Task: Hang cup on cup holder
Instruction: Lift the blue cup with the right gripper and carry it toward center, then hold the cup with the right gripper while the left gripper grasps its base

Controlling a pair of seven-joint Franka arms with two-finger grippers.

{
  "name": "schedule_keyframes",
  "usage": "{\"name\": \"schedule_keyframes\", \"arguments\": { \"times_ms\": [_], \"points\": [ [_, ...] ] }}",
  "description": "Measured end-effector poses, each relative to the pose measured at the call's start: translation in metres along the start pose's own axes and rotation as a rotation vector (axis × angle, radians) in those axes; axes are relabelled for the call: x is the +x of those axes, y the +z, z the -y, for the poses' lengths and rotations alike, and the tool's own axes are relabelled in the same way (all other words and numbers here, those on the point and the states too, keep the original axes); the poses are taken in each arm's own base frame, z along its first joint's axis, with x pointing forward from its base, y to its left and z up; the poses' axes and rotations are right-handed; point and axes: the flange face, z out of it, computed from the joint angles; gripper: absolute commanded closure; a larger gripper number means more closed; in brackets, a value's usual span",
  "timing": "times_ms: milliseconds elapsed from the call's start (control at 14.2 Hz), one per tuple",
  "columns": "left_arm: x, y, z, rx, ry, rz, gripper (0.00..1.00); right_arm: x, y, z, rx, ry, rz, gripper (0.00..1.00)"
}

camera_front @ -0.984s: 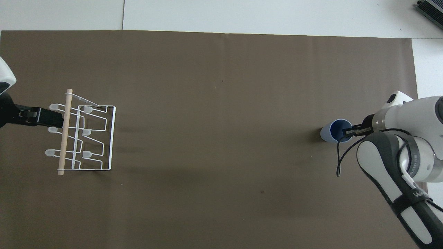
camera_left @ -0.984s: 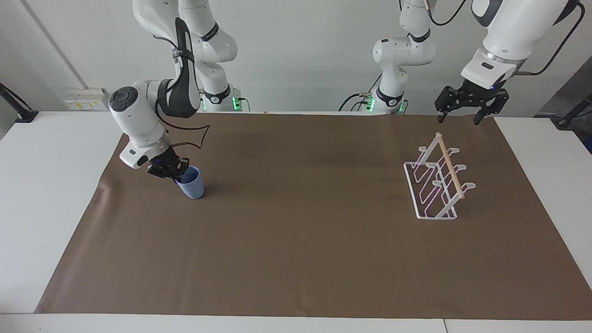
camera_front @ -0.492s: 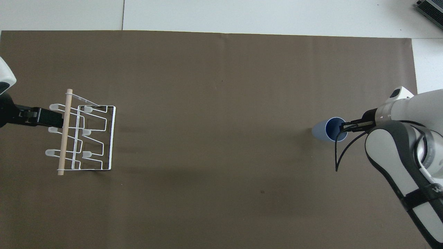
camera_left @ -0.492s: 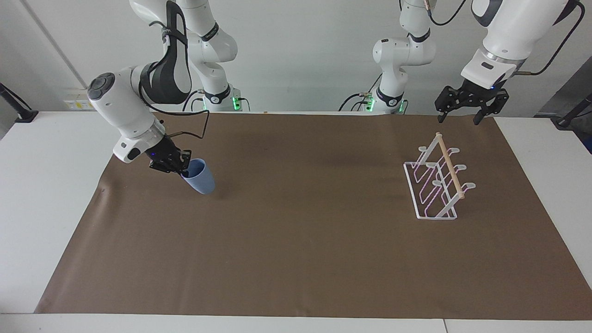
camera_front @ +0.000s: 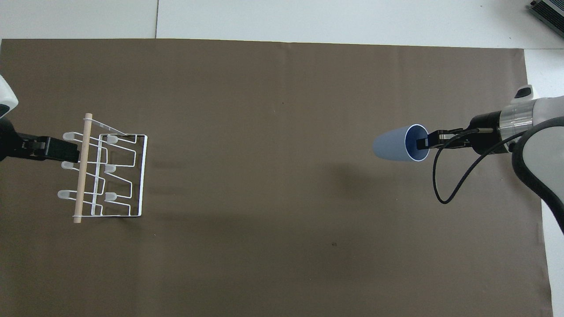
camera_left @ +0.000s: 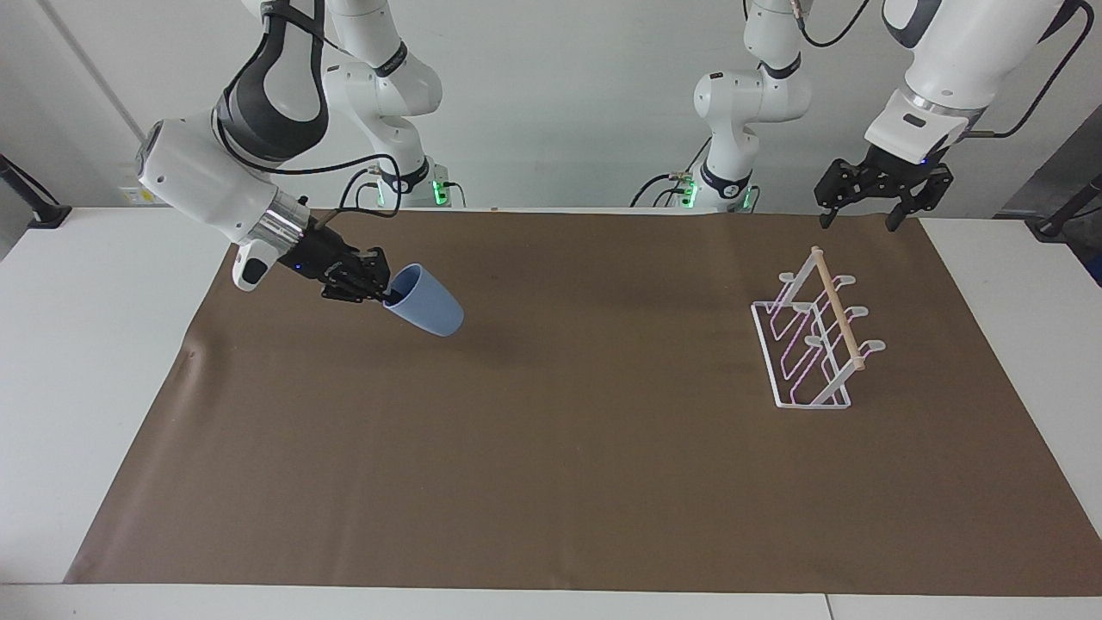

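The light blue cup (camera_left: 424,300) is held in the air over the mat at the right arm's end, tipped about halfway over, its base slanting down toward the left arm's end; it also shows in the overhead view (camera_front: 394,144). My right gripper (camera_left: 379,288) is shut on the cup's rim, one finger inside the mouth (camera_front: 425,141). The white wire cup holder (camera_left: 814,340) with its wooden dowel stands on the mat at the left arm's end, and it shows in the overhead view (camera_front: 105,174). My left gripper (camera_left: 861,222) (camera_front: 44,147) waits open and empty, raised beside the holder.
A brown mat (camera_left: 585,448) covers most of the white table (camera_left: 77,362). A black cable (camera_front: 445,185) loops down from the right wrist. A grey device (camera_front: 548,11) lies at the table's corner farthest from the robots.
My right gripper has lifted the cup off the mat, tipped it from upright to about halfway over, and carried it toward the left arm's end. The left arm has barely moved.
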Motion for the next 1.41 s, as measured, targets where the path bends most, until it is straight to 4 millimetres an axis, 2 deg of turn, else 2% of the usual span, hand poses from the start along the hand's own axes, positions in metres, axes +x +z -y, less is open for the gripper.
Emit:
{"name": "schedule_keyframes", "arguments": {
  "times_ms": [281,422,703,914,1195,1406],
  "points": [
    [-0.001,-0.002,0.003,0.000,-0.001,-0.003,0.00,-0.007,0.008,0.023,0.206,0.033,0.060,1.00],
    [-0.001,-0.002,0.002,0.000,0.026,-0.004,0.00,-0.013,0.023,0.038,0.311,0.049,0.092,1.00],
    [0.003,-0.005,-0.002,-0.008,0.272,-0.048,0.00,-0.025,0.064,0.063,0.523,0.130,0.123,1.00],
    [0.007,-0.001,-0.010,-0.054,0.502,-0.086,0.00,-0.033,0.092,0.094,0.615,0.200,0.133,1.00],
    [0.002,0.011,-0.039,-0.141,0.719,-0.111,0.00,-0.055,0.129,0.131,0.686,0.262,0.136,1.00],
    [-0.007,0.012,-0.081,-0.152,0.932,-0.118,0.00,-0.065,0.145,0.146,0.706,0.296,0.120,1.00]
  ]
}}
